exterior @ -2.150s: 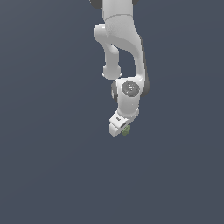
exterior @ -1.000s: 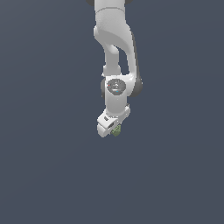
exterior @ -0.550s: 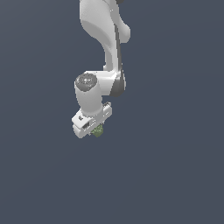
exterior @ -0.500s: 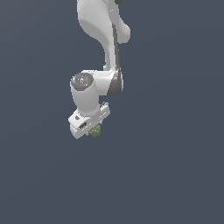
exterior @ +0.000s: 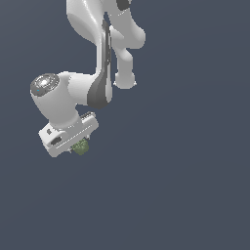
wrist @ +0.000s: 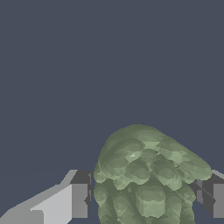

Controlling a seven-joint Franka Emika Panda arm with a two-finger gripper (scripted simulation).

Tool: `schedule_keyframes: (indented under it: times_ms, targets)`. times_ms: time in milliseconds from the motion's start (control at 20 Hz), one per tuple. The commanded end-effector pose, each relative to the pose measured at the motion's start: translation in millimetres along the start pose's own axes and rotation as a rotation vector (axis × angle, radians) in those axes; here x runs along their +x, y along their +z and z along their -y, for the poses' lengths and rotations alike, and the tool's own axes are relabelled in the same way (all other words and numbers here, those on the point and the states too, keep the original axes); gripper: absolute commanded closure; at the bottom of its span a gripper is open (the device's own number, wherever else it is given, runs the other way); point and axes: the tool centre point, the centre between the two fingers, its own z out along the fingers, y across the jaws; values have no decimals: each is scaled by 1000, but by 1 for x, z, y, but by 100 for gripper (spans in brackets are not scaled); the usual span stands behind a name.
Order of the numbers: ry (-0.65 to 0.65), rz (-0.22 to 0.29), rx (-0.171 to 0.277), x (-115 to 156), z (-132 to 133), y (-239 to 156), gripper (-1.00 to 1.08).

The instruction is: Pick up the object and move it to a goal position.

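One arm, one payload: the gripper (exterior: 80, 146) is clamped on the object (exterior: 81, 147), a lumpy olive-green thing that peeks out beneath the white hand at about 5 o'clock from the wrist joint in the exterior view. Wrist view confirms the hold: the object (wrist: 146, 179) sits between the two dark fingertips (wrist: 81, 192), one at its 9 o'clock and one at its 3 o'clock, both pressing its bumpy flanks. No desk surface or goal marker shows in either view; background is flat dark grey all round. Judgement: step in hand is the carry to the goal. To do it well, keep the squeeze constant, since the faceted surface gives uneven contact and could roll in the pads. Move smoothly, avoid sharp wrist turns, and hold the hand's tilt steady so the object does not pivot. Release only once the arm settles at the goal.
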Motion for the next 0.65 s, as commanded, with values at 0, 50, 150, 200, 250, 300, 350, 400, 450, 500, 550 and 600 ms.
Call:
schedule_keyframes:
  times_ms: [0, 50, 150, 200, 250, 300, 350, 400, 450, 500, 550, 600]
  targets:
    - [-2, 0, 1, -7, -14, -6, 108]
    - [-2, 0, 1, -9, -19, -8, 108]
    - [-2, 0, 1, -13, -26, -11, 108]
    - [-2, 0, 1, -14, -29, -12, 108]
    - [-2, 0, 1, -16, -32, -13, 108]
    - [-2, 0, 1, -17, -34, -14, 108]
    - [-2, 0, 1, -18, -36, -15, 108]
    - [-2, 0, 1, -18, -38, -16, 108]
    - [-2, 0, 1, -19, -39, -16, 108]
    - [-2, 0, 1, -19, -40, -16, 108]
    - [-2, 0, 1, -19, -40, -17, 108]
    - [-2, 0, 1, -19, -40, -17, 108]
